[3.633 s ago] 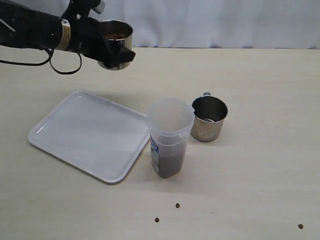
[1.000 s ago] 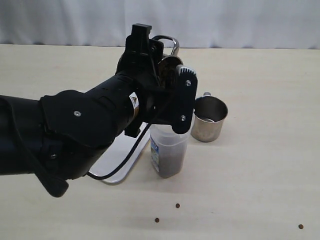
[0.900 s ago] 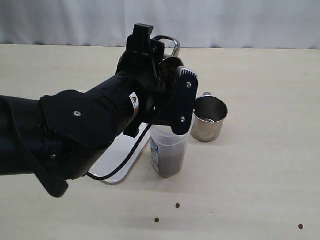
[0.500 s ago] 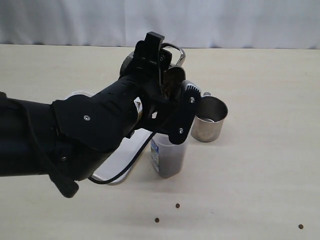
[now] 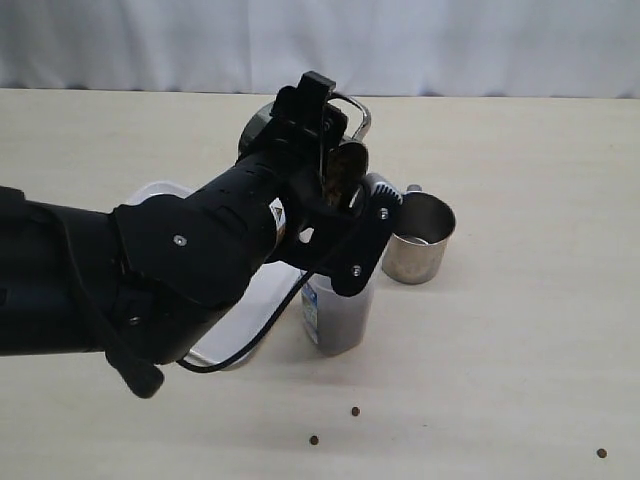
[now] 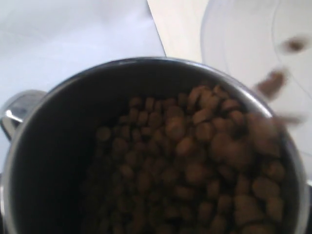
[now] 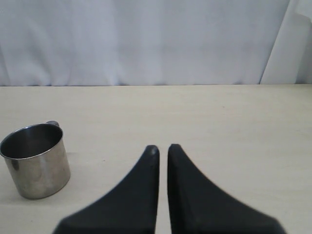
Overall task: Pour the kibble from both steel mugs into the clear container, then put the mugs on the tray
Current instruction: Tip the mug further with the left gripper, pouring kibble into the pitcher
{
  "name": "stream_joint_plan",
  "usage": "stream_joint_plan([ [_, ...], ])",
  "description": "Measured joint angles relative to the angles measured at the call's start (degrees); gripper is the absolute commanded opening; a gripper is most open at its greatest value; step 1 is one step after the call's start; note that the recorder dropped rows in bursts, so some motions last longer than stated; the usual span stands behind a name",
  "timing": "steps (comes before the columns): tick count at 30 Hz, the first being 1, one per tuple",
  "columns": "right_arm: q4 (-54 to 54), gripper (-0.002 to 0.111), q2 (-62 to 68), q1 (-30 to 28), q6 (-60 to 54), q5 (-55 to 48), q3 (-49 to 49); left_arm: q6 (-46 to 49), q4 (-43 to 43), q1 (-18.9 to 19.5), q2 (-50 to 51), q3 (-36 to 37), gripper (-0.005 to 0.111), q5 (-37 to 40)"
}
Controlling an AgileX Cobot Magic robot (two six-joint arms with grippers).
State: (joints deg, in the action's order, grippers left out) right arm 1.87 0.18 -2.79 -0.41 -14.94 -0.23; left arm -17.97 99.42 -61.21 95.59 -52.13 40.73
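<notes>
Left wrist view: kibble [image 6: 195, 161] tipping from a steel mug [image 6: 58, 112]

Blurred pellets show just past the tilted mug's rim. The left pincer [image 5: 335, 172] grips it above the clear container [image 5: 340, 318], which stands near the tray [image 5: 165, 188]. The second steel mug [image 5: 416, 240] sits on the bench [image 5: 520, 330] beside the container. The right pincer [image 7: 162, 149] is closed, empty.

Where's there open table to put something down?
Bare table lies right of the standing mug, out to the edge, and along the back by the curtain. The front strip is open except stray kibble. Crowded: the middle, where the left arm tips the held mug over the clear container, largely hiding the tray.
</notes>
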Motion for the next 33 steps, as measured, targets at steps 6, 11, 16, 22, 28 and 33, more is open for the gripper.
stream_joint_plan([
  [6, 0.0, 0.005, 0.0, 0.0, 0.0, 0.0, 0.0, 2.8, 0.0, 0.0, 0.0, 0.0, 0.0, 0.1],
  [11, 0.0, 0.005, 0.0, 0.0, 0.0, 0.0, 0.0, 3.3, -0.1, 0.0, 0.0, -0.8, 0.0, 0.1],
  [16, 0.0, 0.005, 0.0, 0.0, 0.0, 0.0, 0.0, 5.2, -0.1, 0.0, 0.0, -1.6, 0.0, 0.1],
  [22, 0.0, 0.005, 0.0, 0.0, 0.0, 0.0, 0.0, 7.6, -0.1, 0.0, 0.0, -1.6, 0.0, 0.1],
  [28, 0.0, 0.005, 0.0, 0.0, 0.0, 0.0, 0.0, 11.1, -0.1, 0.0, 0.0, -1.6, 0.0, 0.1],
  [33, 0.0, 0.005, 0.0, 0.0, 0.0, 0.0, 0.0, 13.3, -0.1, 0.0, 0.0, -2.1, 0.0, 0.2],
])
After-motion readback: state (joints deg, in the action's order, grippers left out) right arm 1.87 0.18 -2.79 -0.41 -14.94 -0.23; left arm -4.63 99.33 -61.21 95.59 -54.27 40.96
